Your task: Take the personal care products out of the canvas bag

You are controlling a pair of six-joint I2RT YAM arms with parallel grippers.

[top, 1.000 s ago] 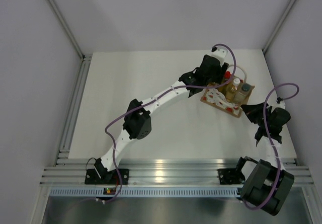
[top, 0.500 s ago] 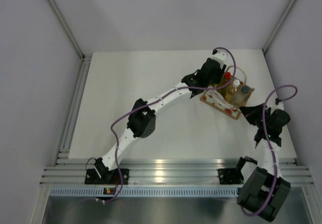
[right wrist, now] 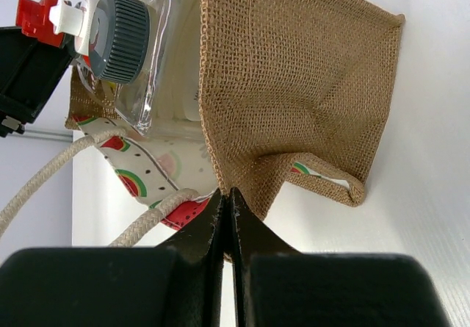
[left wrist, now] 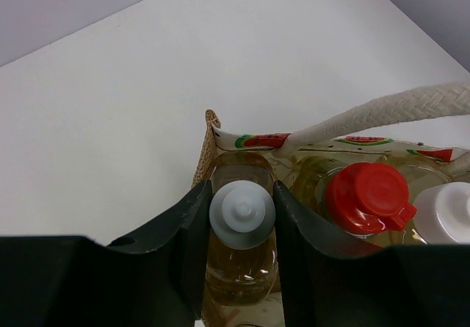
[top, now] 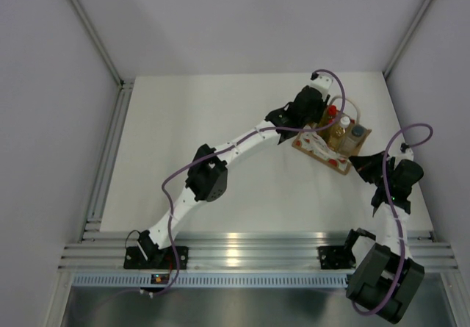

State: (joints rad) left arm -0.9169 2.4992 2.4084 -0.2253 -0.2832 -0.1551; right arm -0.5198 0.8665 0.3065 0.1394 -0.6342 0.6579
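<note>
L gripper (left wrist: 242, 196) is clamped on the amber bottle (left wrist: 239, 268) inside the canvas bag (right wrist: 294, 84), prob. to lift it out, & R gripper (right wrist: 226, 203) pinches the bag's rim so it can't tip.

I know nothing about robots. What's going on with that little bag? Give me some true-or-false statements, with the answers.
1. The left gripper is closed on the cap of an amber bottle. True.
2. The right gripper is open, clear of the canvas bag. False: it is shut, pinching the bag's edge.
3. The red-capped bottle is already out of the bag. False: it stands inside it.
4. The grey-capped bottle is inside the bag. True.
</note>
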